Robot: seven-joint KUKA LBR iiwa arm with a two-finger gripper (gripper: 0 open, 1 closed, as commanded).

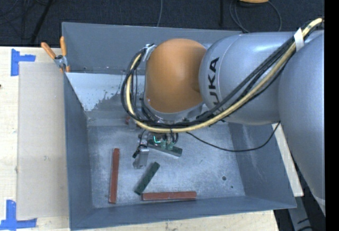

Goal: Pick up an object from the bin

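Note:
My gripper point(143, 152) hangs low over the middle of the bin floor, under the orange wrist cover. Just below it lies a dark green flat bar point(146, 178), slanted, its upper end close to the gripper's tip. A reddish-brown stick point(114, 175) lies lengthwise to the left of the gripper. A second reddish-brown bar point(169, 196) rests flat along the front wall, touching the green bar's lower end.
The arm and its cables cover the back and right of the bin. A small dark speck point(224, 177) lies on the floor at the right. Sloped grey walls close in on all sides.

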